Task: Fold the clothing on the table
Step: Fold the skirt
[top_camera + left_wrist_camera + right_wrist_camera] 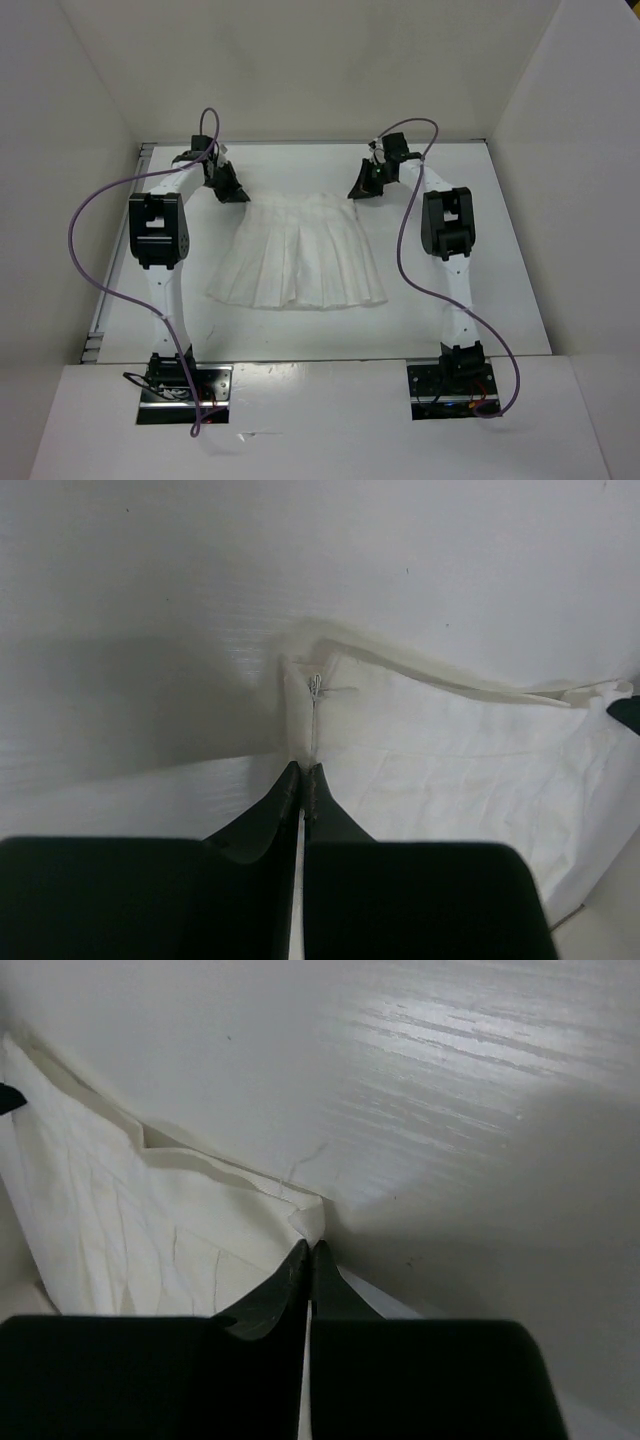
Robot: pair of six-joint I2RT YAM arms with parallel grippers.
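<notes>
- The clothing point(300, 255), a white pleated garment, lies flat near the middle of the bench point(500, 250). Its narrower band edge points to 12 o'clock and its wider hem to 6 o'clock, towards the arm bases.
- The left fingers point(232, 190) sit at the garment's 10 o'clock corner. The right fingers point(362, 188) sit at its 2 o'clock corner, so the two are well apart with the band edge between them.
- In the left wrist view the left fingers point(300, 776) are pressed together. The band's corner is drawn up into their tips, and a sliver of white cloth shows between them, so they pinch the clothing point(440, 750).
- In the right wrist view the right fingers point(306, 1252) are also closed tight. Their tips meet the folded corner of the clothing point(150, 1220), and a thin white strip runs between them, which reads as a pinch on that corner.
- The fabric is wrinkled near both corners, and its pleats fan out towards the hem.
- White walls point(300, 70) enclose the bench at 9, 12 and 3 o'clock.
- Purple cables point(85, 215) loop along each arm.
</notes>
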